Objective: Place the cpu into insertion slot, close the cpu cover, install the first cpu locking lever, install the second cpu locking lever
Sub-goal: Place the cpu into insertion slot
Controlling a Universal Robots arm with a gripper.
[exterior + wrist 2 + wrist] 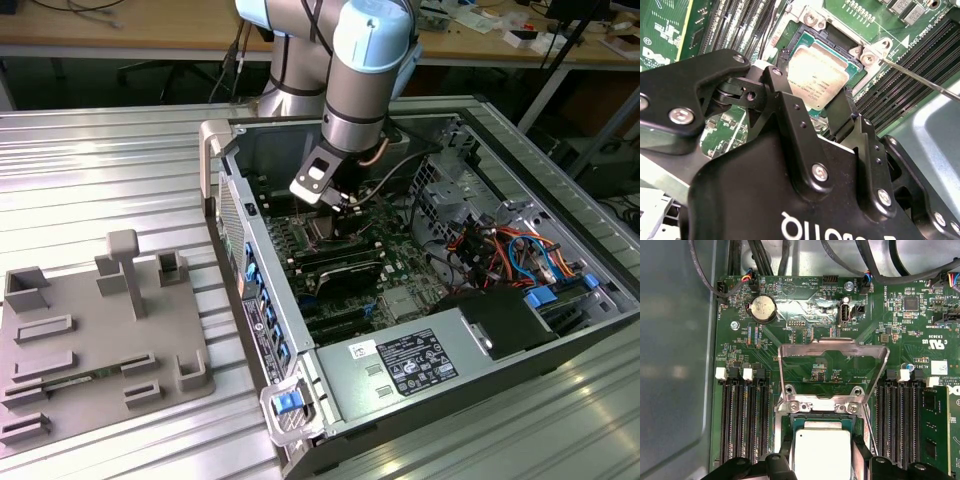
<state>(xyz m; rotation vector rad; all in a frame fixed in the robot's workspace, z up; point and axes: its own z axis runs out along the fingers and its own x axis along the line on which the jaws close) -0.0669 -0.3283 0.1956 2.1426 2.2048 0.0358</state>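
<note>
- Ribbed silver metal table (100, 160) spreads across my exterior view, with wooden desks behind it.
- At the exterior view's left, a flat grey plastic fixture plate (90, 350) with raised blocks lies on the table.
- Right of it stands the open black computer case (520, 330); the pale blue and grey arm (365, 70) reaches down into it.
- The black gripper (338, 205) hangs low over the green circuit board (740, 340).
- In both wrist views I see the jaws narrow, black fingers (840, 107) against opposite edges of the small square silvery-grey cpu (821, 452).
- The chip is at the dark square insertion slot (834, 39); I cannot tell whether it is seated.
- The thin silver-framed cpu cover (832, 347) stands raised on its hinge beside the slot.
</note>
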